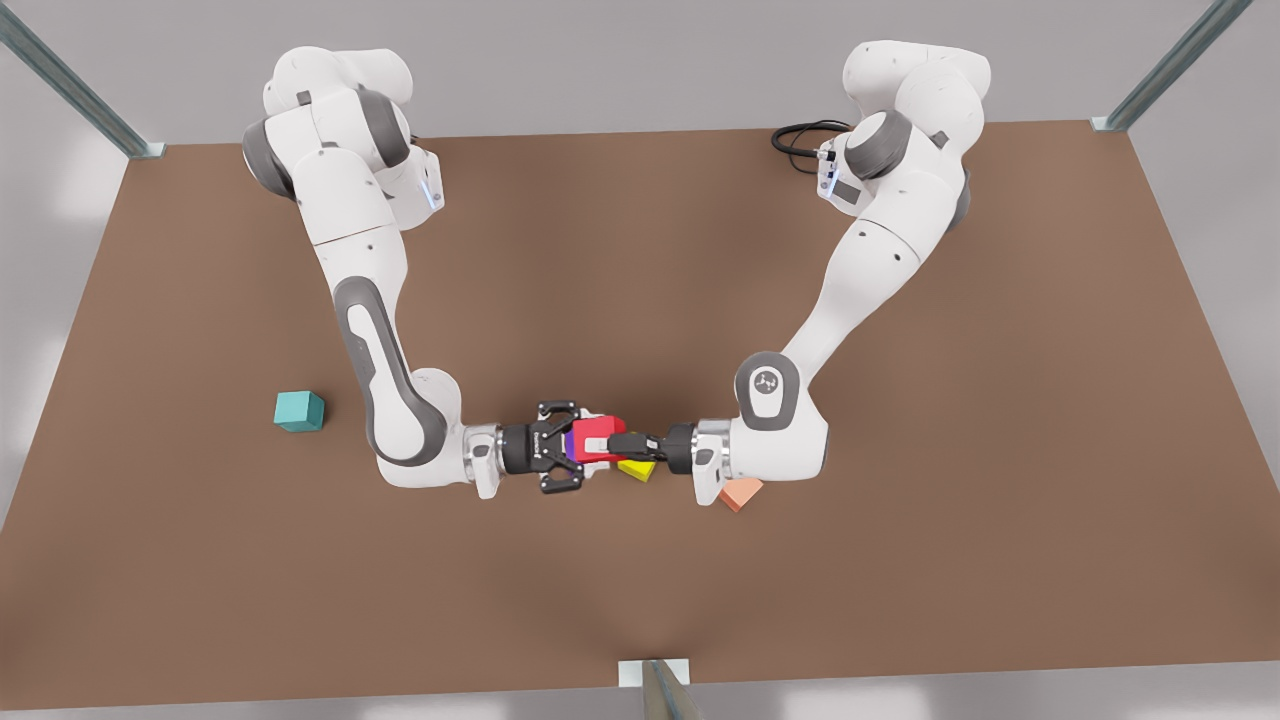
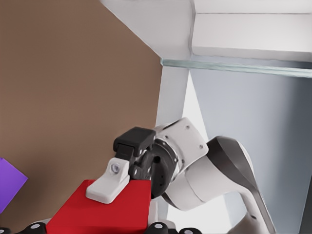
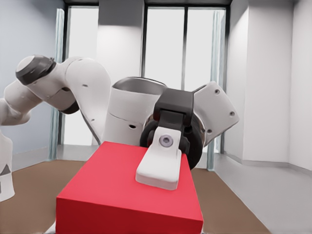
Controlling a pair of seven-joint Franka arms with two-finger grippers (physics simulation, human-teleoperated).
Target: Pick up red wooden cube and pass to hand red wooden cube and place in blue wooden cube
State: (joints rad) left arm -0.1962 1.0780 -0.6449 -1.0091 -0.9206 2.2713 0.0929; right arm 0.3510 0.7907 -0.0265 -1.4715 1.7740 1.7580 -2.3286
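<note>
The red wooden cube [image 1: 598, 436] hangs just above the table's middle, between two grippers that face each other. My left gripper [image 1: 586, 447], reaching in from the front view's left, is shut on it; one of its white fingers [image 3: 160, 165] lies flat on a face of the cube [image 3: 112, 200]. From the front view's right, my right gripper [image 1: 618, 443] is also shut on the cube [image 2: 97, 214], one white finger [image 2: 108, 183] pressed on a face. The blue wooden cube [image 1: 299, 411], teal, rests on the table far to the front view's left.
A purple cube [image 1: 570, 447] lies under the left gripper, and a corner of it [image 2: 9, 183] is in the left wrist view. A yellow block [image 1: 636, 469] sits below the right gripper. A salmon cube [image 1: 741, 493] lies by the right wrist. A black cable [image 1: 800, 135] loops at the right arm's base.
</note>
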